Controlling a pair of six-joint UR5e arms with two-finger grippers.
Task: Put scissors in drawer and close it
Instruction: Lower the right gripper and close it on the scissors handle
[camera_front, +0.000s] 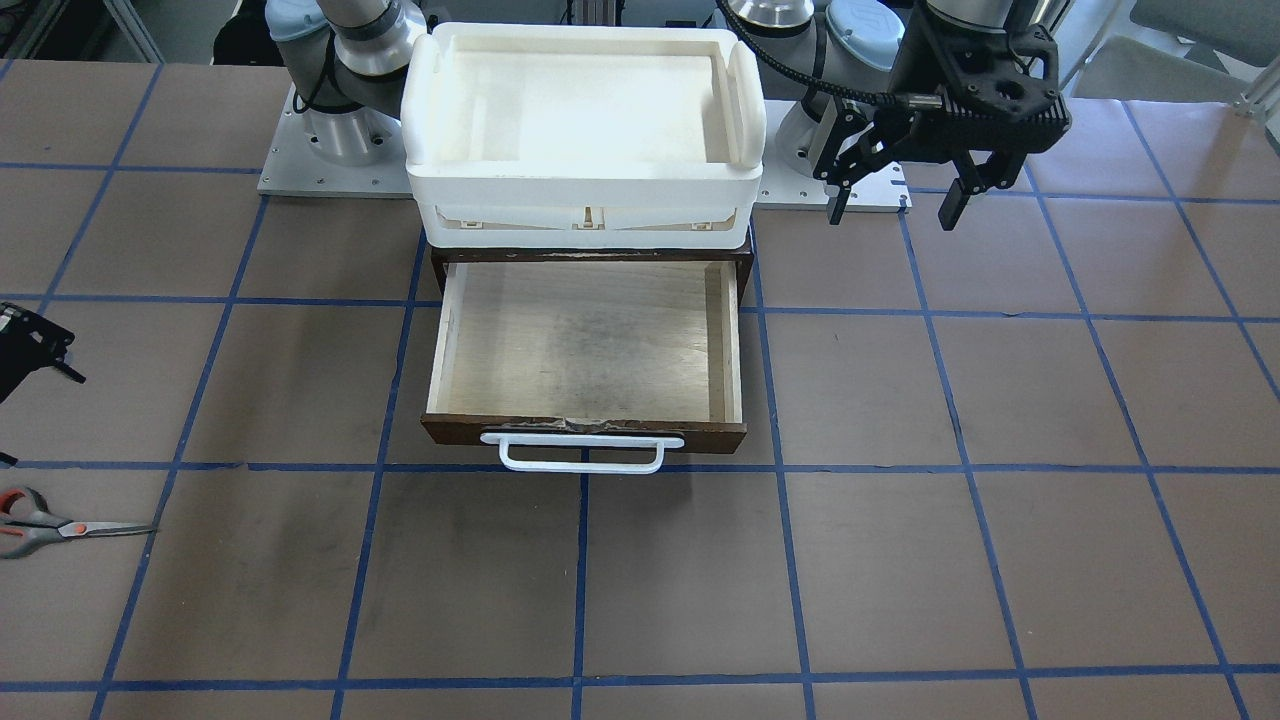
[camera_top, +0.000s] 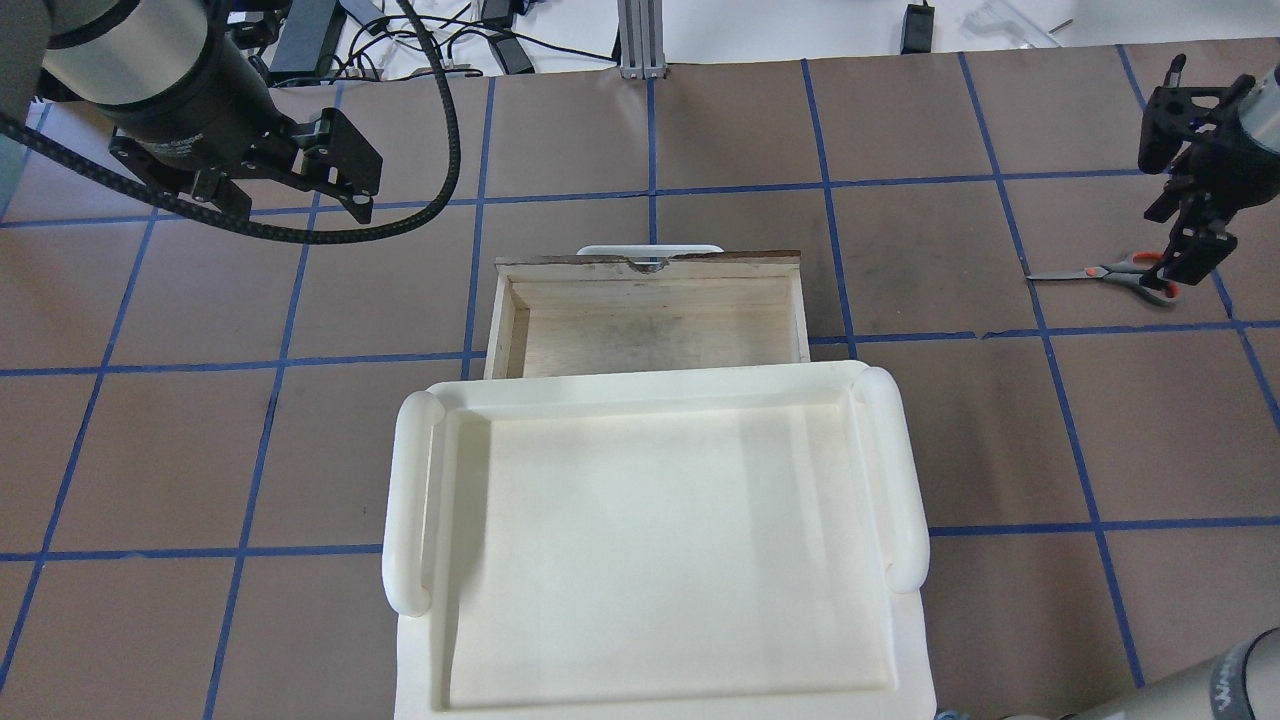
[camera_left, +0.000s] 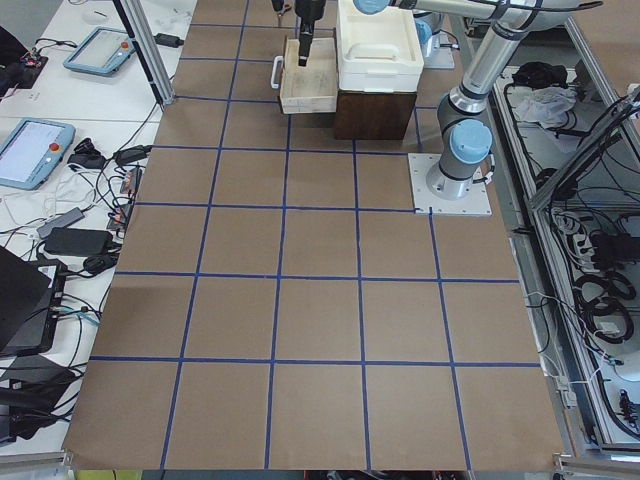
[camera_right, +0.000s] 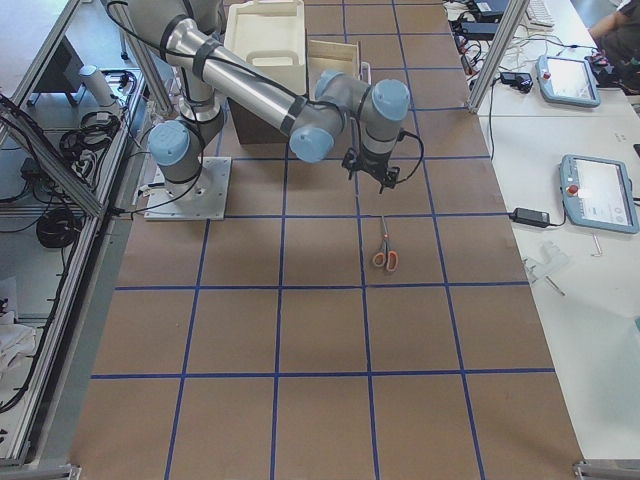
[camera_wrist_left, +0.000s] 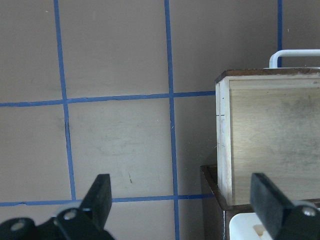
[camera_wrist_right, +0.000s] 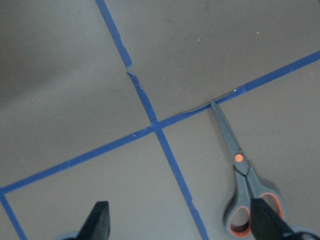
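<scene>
Black right claw, spread wide, near scissors

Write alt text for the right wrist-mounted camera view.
Small grey-handled scissors with orange-red lining and dark slim blades lie shut on the brown, blue-taped table, blade tips reaching a tape line. The right pincer is open above them, one black fingertip overlapping the handles.

A robotics lab, plainly: a brown tabletop ruled into squares by blue tape, robot arms bolted down on metal plates, control tablets lying on white side benches, cables tangled along the edge, and aluminium posts framing it all.
</scene>
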